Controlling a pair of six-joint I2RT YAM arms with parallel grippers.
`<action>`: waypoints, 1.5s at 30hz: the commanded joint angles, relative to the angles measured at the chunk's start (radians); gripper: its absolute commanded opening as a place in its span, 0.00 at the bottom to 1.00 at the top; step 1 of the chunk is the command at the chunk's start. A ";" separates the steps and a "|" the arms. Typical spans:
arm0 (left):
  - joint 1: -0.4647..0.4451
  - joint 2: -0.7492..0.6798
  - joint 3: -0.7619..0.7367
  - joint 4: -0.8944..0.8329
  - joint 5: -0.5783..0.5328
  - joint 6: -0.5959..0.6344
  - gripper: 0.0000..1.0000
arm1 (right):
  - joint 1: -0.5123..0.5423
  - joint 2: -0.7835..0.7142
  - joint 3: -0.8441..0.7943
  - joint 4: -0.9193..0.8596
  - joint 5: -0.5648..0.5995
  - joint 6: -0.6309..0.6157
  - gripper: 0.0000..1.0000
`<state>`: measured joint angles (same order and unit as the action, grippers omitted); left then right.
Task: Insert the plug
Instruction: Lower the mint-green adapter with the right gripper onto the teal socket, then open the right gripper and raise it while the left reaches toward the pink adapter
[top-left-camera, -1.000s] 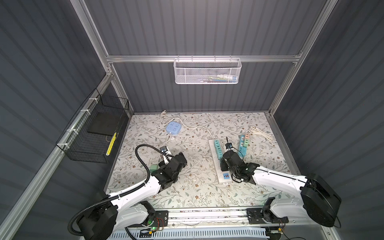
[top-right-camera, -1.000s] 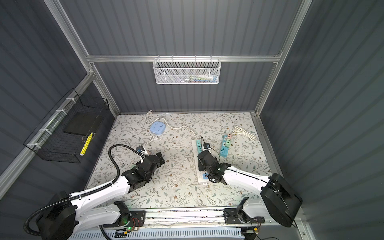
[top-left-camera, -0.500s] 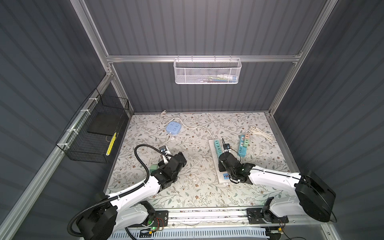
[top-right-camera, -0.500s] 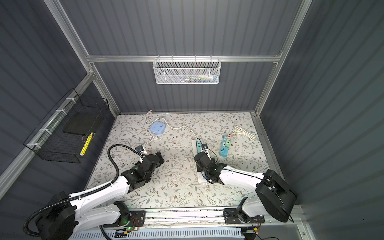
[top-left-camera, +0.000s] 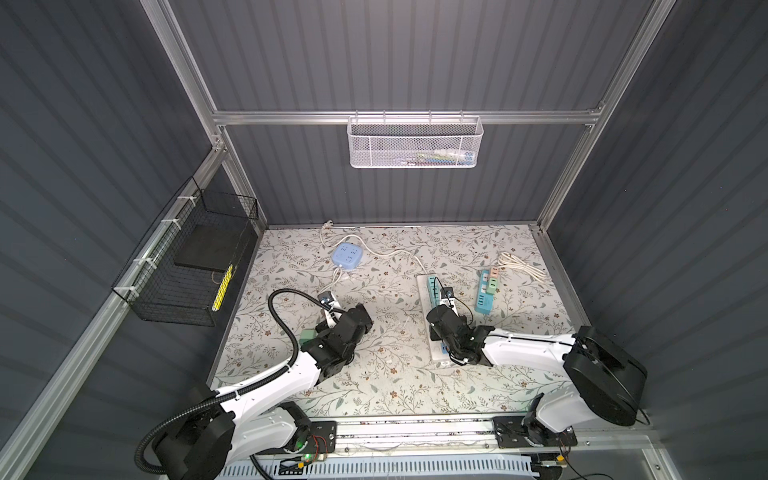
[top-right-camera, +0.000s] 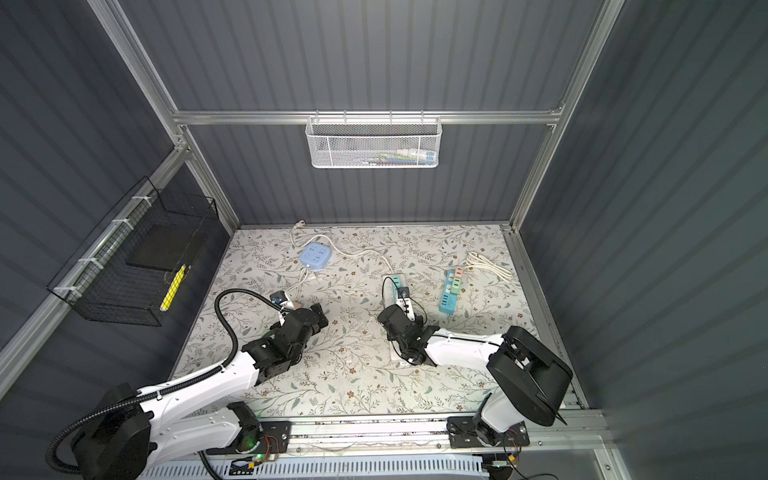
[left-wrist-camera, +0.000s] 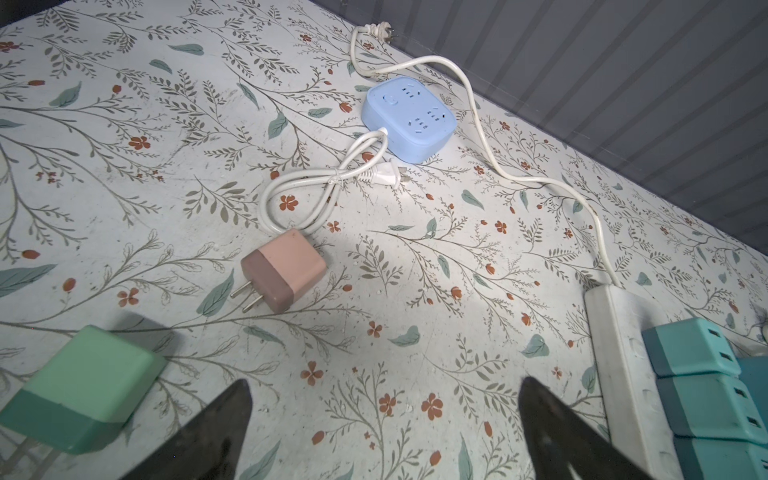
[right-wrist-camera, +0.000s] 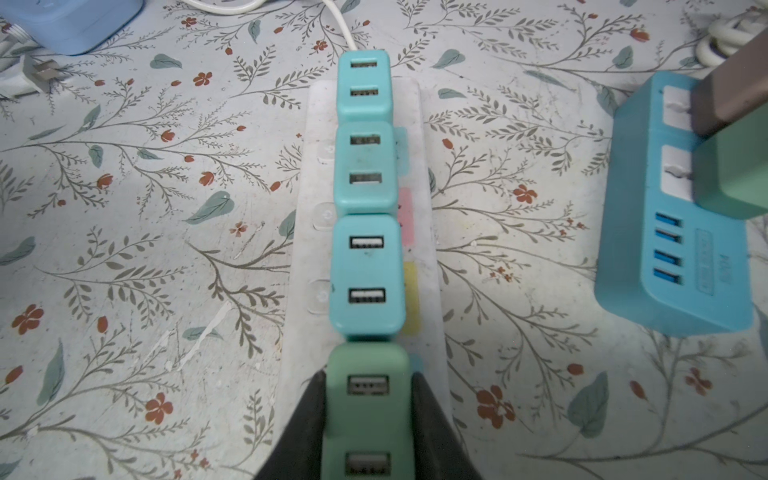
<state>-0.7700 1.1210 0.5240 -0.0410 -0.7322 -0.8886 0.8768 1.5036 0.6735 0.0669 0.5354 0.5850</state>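
Reaching low over white strip (right-wrist-camera: 432, 324), right gripper (right-wrist-camera: 368, 376) seemingly clasping green plug (right-wrist-camera: 368, 419); left gripper (left-wrist-camera: 385, 382) spread wide.

Two matching arms: the left arm (top-left-camera: 266, 382) and the right arm (top-left-camera: 523, 351) both wear glossy white shells over black joints. The right has a big rounded black housing (top-left-camera: 602, 374) at the shoulder. A ribbed black hose (top-left-camera: 282, 316) runs along the left one to a small camera block (top-left-camera: 325, 297) with a blue face. Up close, the fingers (left-wrist-camera: 208, 436) are matte black tapering wedges.
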 joint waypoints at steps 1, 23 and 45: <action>0.012 -0.018 0.012 -0.010 0.015 0.035 1.00 | 0.001 0.000 -0.014 -0.187 -0.111 0.020 0.59; 0.190 0.125 0.171 -0.129 0.220 0.136 1.00 | -0.206 -0.182 0.027 -0.177 -0.283 -0.109 0.74; 0.435 0.532 0.378 -0.126 0.283 0.340 0.96 | -0.232 -0.438 -0.027 -0.204 -0.265 -0.185 0.88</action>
<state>-0.3382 1.6138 0.8757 -0.1787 -0.4923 -0.6170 0.6544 1.0805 0.6476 -0.1101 0.2508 0.4313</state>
